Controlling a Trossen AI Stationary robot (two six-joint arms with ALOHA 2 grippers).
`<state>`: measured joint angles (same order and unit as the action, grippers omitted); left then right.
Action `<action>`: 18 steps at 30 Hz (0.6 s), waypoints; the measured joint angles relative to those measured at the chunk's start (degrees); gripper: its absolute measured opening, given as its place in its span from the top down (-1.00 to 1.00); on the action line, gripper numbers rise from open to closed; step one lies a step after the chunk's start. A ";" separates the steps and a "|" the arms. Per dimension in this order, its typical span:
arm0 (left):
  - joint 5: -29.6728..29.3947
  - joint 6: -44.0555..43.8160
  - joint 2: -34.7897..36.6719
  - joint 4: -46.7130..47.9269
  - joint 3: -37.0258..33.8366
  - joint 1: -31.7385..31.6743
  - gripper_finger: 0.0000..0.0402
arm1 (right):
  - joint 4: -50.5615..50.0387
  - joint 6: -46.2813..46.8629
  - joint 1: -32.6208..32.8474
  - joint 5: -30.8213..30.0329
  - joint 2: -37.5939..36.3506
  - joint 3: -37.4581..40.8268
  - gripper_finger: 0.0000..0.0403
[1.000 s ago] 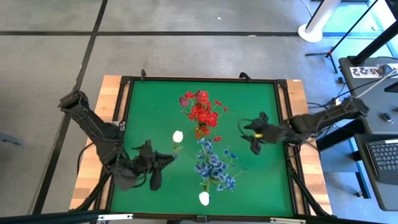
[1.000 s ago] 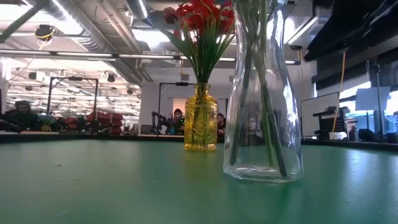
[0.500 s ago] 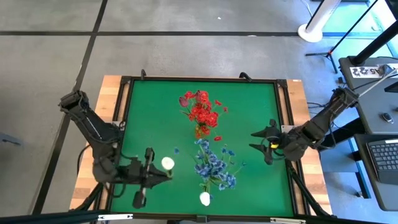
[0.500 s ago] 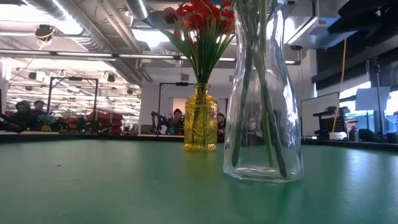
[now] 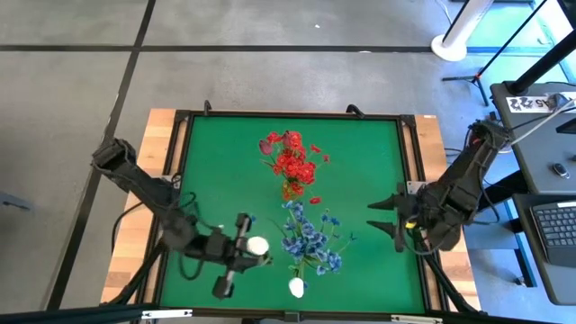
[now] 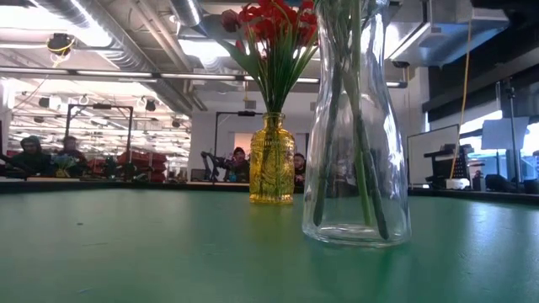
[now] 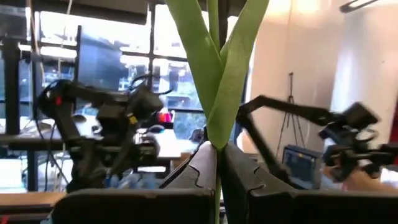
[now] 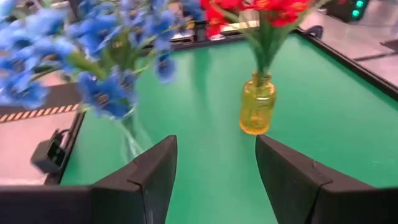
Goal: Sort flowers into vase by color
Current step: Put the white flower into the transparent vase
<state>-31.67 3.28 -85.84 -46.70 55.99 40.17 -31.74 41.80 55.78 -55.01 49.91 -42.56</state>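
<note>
Red flowers (image 5: 292, 164) stand in a yellow vase (image 6: 271, 160) at the table's middle. Blue flowers (image 5: 310, 243) stand in a clear glass vase (image 6: 358, 151) nearer the front. My left gripper (image 5: 245, 248), left of the blue flowers, is shut on a white tulip (image 5: 257, 245). A second white bloom (image 5: 295, 286) shows near the front edge; what it rests on I cannot tell. My right gripper (image 5: 391, 220) is open at the table's right side, nothing between its fingers (image 8: 155, 168). My left gripper pinches the tulip's green stem (image 7: 216, 144) between its two fingers, where two long leaves fork from it. The fingers come about level from the table's left, lying across the stem. The tulip stands roughly upright, bloom on top, lifted clear of the table.
A black raised frame (image 5: 409, 180) borders the green mat, with wooden strips outside it. In the low view, people and equipment show in the room beyond the table.
My left gripper has carried the white tulip toward the near edge and then right, toward the blue flowers, turning as it went; the tulip stays clear of the table. My right gripper has drawn back toward the table's right edge and nearer, still open.
</note>
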 joint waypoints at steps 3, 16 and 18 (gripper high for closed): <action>2.61 -1.94 -2.16 -0.91 0.00 -3.34 1.00 | 2.50 -0.04 1.82 -0.96 1.82 0.76 -0.08; 9.99 1.74 -5.73 -9.18 0.00 -9.70 1.00 | 17.24 0.51 1.95 1.68 4.50 11.29 -0.08; 10.27 1.74 -5.81 -9.22 0.00 -10.04 1.00 | 17.98 0.51 1.95 1.65 4.48 11.71 -0.08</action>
<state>-21.41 5.02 -91.65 -55.93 55.99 30.13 -13.76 42.30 57.74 -53.36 54.39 -30.85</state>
